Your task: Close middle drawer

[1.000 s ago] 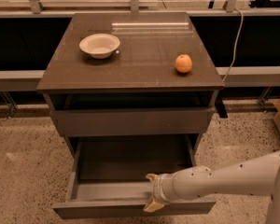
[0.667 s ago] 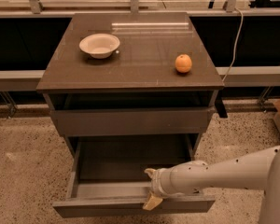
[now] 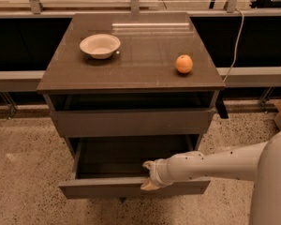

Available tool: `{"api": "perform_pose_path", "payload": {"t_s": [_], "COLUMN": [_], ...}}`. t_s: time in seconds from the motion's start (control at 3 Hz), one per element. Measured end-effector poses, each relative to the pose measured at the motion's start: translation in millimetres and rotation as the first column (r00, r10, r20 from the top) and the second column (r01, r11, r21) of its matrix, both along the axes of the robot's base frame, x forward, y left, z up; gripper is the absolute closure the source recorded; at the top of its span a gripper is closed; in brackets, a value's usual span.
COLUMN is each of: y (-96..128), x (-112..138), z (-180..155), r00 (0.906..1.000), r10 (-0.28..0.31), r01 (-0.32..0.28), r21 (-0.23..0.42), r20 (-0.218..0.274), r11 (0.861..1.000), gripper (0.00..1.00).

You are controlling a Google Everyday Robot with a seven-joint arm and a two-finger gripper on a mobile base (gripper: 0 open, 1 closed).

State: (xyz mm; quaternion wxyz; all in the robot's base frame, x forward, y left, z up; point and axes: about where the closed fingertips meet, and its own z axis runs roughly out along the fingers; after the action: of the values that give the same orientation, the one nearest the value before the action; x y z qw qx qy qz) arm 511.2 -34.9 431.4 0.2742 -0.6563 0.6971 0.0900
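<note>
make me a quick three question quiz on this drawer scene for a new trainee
1. Fill in: on the tabletop, apart from the bowl, lies one ____.
2. True or false: the middle drawer is fully shut.
3. Where is the gripper?
A) over the bowl
B) at the middle drawer's front edge
C) flat on the tabletop

Key:
1. orange
2. False: it is pulled well out, with its inside showing.
3. B
</note>
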Motion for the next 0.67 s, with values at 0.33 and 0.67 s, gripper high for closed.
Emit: {"api": "perform_pose_path", "payload": {"t_s": [0.33, 0.67], "y": [0, -2], "x": [0, 27], "z": [0, 2], "r00": [1.0000, 1.0000], "r10": [0.000, -0.006], "r01": [0.000, 0.006], "r21": [0.000, -0.001], "r20": [0.000, 0.005], "r11": [1.000, 1.000], "gripper": [0.43, 0.41]}}
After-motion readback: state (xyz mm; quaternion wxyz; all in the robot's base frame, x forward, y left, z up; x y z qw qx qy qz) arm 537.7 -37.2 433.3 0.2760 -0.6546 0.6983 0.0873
